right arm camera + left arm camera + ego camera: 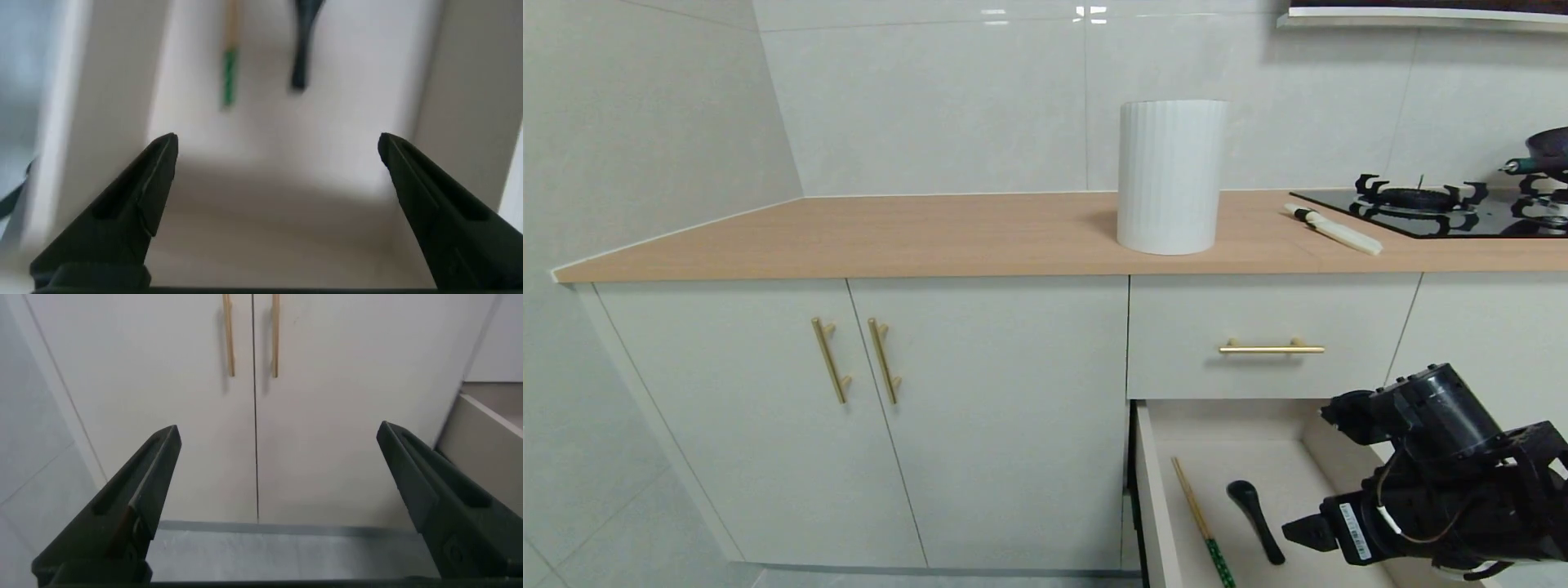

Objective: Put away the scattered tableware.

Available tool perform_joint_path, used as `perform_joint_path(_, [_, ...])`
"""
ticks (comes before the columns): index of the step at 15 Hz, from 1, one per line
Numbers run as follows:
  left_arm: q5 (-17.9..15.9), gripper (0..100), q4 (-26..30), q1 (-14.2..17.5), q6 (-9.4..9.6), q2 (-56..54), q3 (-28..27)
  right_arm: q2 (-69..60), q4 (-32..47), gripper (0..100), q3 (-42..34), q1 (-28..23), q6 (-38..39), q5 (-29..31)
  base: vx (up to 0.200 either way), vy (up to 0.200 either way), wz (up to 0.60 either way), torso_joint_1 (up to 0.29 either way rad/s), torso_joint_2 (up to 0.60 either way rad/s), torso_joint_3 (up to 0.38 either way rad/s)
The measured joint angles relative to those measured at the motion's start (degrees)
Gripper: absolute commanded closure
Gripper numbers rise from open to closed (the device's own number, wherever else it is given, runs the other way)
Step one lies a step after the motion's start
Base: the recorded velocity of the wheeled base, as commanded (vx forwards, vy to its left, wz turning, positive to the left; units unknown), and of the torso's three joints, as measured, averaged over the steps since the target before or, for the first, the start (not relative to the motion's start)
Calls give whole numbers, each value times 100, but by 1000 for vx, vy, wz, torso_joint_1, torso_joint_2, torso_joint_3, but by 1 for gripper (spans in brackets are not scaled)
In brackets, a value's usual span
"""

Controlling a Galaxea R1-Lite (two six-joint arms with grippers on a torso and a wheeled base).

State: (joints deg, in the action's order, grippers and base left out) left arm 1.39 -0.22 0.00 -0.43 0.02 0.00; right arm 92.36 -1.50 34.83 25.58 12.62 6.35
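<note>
In the open lower drawer [1156, 490] of the pale kitchen cabinet, a pair of wooden chopsticks with green ends [1202, 523] and a black spoon [1255, 516] are laid side by side, near each other but apart. The chopsticks are placed nearer the drawer's left wall, the spoon towards the middle of the floor. The right claw [275, 155] is held above the front part of this drawer, its fingers spread wide with nothing between them; the chopsticks [231, 49] and the spoon [302, 41] are seen beyond it.

The left claw [278, 437] is likewise spread wide and empty, and is faced towards the double cabinet doors with brass bar handles [253, 335], low down by the floor.

On the light wooden countertop [931, 237] a tall white ribbed cylindrical container [1172, 175] is stood upright. To its right a cream-coloured knife with a dark band [1334, 229] is laid flat, between the container and the black gas hob [1445, 214], just beside the hob's edge. Directly above the open drawer, a closed drawer with a brass handle [1272, 349] is seen.
</note>
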Motion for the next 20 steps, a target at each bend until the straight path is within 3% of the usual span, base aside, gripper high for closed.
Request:
perform_joint_path(4, [0, 0, 4, -2, 2, 0, 0, -280, 328, 0, 6, 265, -6, 5, -200, 0, 0, 0, 2, 6])
perform_joint_path(12, [0, 0, 4, 0, 2, 0, 0, -495, 902, 0, -38, 807, -44, 5, 0, 0, 0, 0, 0, 0])
perform_joint_path(20, [-2, 0, 0, 0, 2, 0, 0, -7, 1109, 0, -84, 956, -112, 7, 0, 0, 0, 0, 0, 0])
